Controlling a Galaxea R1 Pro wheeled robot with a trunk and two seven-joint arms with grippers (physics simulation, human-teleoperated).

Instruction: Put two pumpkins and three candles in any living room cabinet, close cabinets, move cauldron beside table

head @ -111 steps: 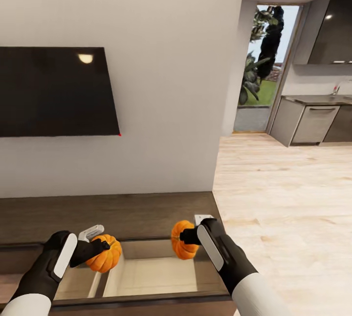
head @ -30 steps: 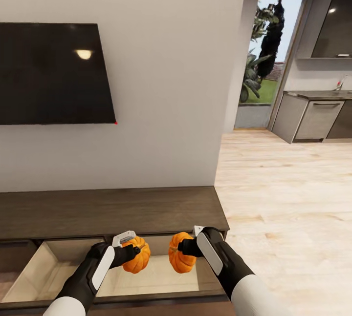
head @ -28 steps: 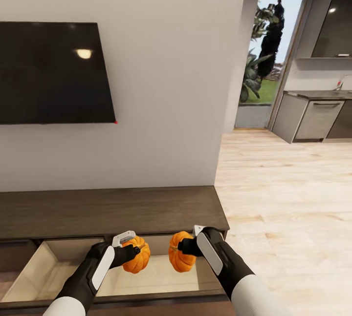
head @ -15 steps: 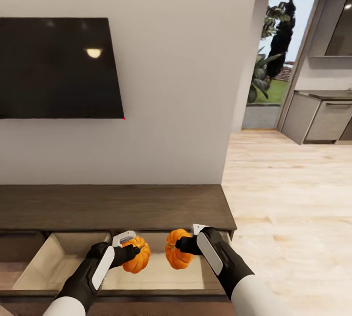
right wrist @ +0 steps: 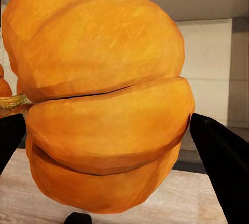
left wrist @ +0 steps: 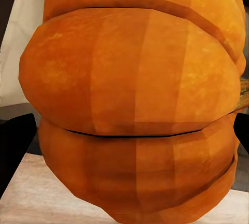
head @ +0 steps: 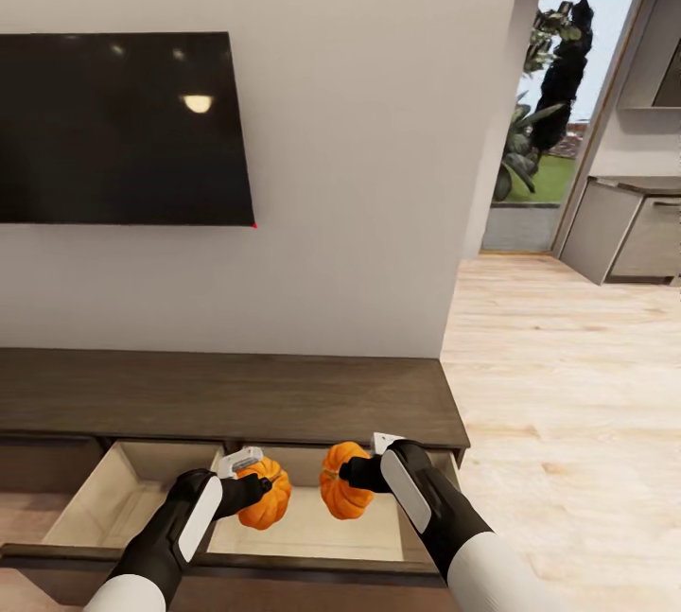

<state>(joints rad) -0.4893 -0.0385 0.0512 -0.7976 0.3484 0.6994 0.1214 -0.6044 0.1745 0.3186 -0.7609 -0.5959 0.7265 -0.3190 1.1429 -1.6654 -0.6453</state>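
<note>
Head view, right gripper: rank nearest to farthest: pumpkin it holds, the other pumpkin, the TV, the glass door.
From the right gripper:
1. Right pumpkin, held in its fingers over the open drawer.
2. Left pumpkin, just to its left, in the left gripper.
3. TV, on the wall above the cabinet, up and left.
4. Glass door, far back right.

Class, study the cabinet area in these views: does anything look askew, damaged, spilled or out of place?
Nothing stands out. The cabinet has a drawer pulled open; each gripper, left and right, holds a pumpkin over it, both whole.
</note>
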